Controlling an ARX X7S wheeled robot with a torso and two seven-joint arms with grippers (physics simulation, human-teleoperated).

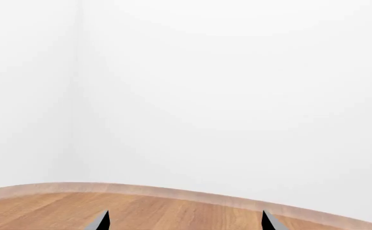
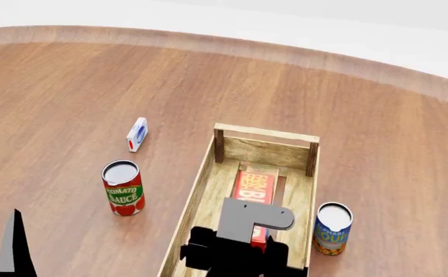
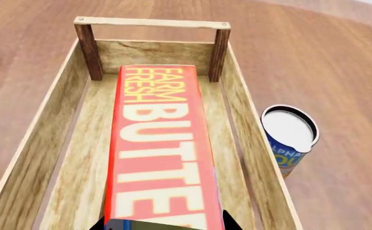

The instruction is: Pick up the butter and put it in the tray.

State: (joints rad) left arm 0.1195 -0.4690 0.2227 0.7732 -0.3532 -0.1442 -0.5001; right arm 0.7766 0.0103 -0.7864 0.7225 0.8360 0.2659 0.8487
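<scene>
Red-orange butter is held above the tray, right fingers grasping its near end

Butter above tray – cans flanking tray.

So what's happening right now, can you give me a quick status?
Right gripper over the tray, butter between its fingertips, grip unclear. Butter lengthwise above the tray. Left gripper open, idle over bare table. Nothing in the way.

left end effector open; right obscured.
</scene>
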